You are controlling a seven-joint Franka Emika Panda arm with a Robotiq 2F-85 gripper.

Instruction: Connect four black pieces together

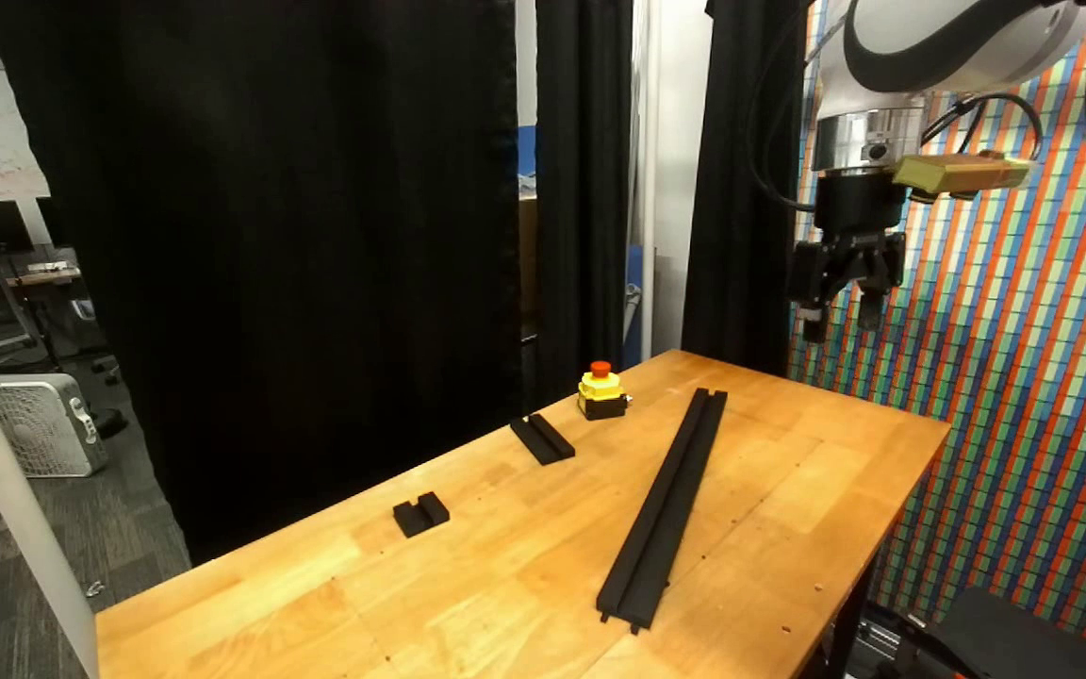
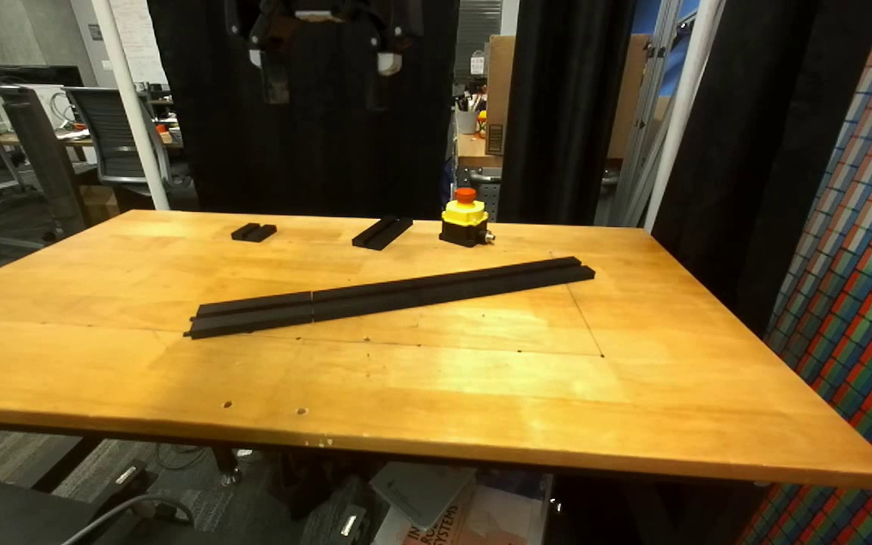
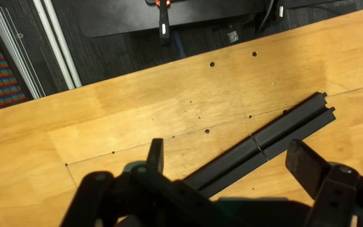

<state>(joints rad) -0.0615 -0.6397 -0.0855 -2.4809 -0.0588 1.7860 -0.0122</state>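
End effector (image 1: pixel 843 323): spread wide, well above the black strip (image 2: pixel 390 294)
E-stop (image 2: pixel 465 218): just chilling beside the strip
Stubby slab (image 1: pixel 543 439), tiny block (image 1: pixel 421 515): same side, clear of it

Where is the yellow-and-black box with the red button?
In an exterior view, the yellow-and-black box stands near the far edge of the wooden table, just right of the short black grooved slab and behind the long black grooved strip.

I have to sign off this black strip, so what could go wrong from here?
The black strip shows a seam; a bump might open that seam. The open gripper hangs above the table; lowered carelessly, it could knock the strip askew. The shorter black slab, grooved too, lies apart and might be mistaken for another piece.
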